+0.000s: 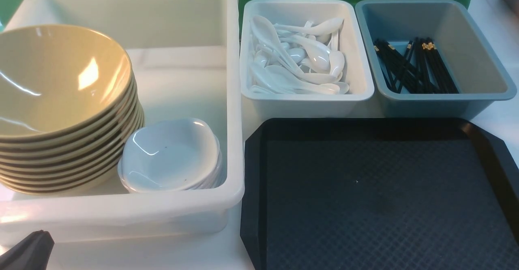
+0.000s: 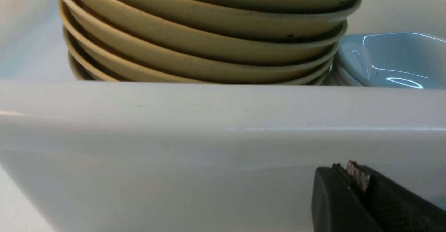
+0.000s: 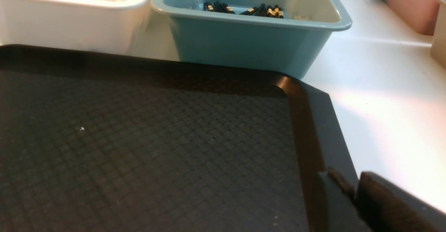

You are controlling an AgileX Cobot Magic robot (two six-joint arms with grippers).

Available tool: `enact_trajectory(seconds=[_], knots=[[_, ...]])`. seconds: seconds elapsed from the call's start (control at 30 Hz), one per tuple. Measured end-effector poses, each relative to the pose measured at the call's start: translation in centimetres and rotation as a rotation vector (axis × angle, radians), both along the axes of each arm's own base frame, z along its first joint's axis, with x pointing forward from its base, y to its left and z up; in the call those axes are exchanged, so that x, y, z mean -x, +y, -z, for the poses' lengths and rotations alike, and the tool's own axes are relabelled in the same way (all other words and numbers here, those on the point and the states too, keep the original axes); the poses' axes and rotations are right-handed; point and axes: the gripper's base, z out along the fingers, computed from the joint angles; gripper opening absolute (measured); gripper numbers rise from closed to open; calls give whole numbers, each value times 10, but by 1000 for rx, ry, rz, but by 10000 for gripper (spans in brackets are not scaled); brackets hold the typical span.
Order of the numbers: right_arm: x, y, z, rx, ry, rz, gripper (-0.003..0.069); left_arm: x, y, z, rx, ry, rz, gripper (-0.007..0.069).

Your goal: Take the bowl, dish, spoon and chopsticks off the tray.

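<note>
Front view shows the tray (image 1: 377, 197) bare, both my hands clenched and holding nothing; nudging the stacked bowls (image 1: 61, 99) could topple them.

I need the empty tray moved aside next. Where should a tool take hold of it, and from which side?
Probably the raised rim of the tray on its right edge, reached from the right: it lies flat, so only the rim gives a lip to pinch, and the right tool sits beside that edge.

Stacked bowls (image 2: 209, 33) behind white bin wall (image 2: 174, 138)
</note>
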Motion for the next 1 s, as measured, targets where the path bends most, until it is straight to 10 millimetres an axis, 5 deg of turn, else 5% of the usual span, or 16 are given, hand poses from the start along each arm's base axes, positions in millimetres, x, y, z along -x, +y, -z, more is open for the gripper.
enact_trajectory(seconds=[1.0], knots=[[0, 0, 0, 0, 0, 0, 179, 0, 0, 0, -7, 0, 2, -1]])
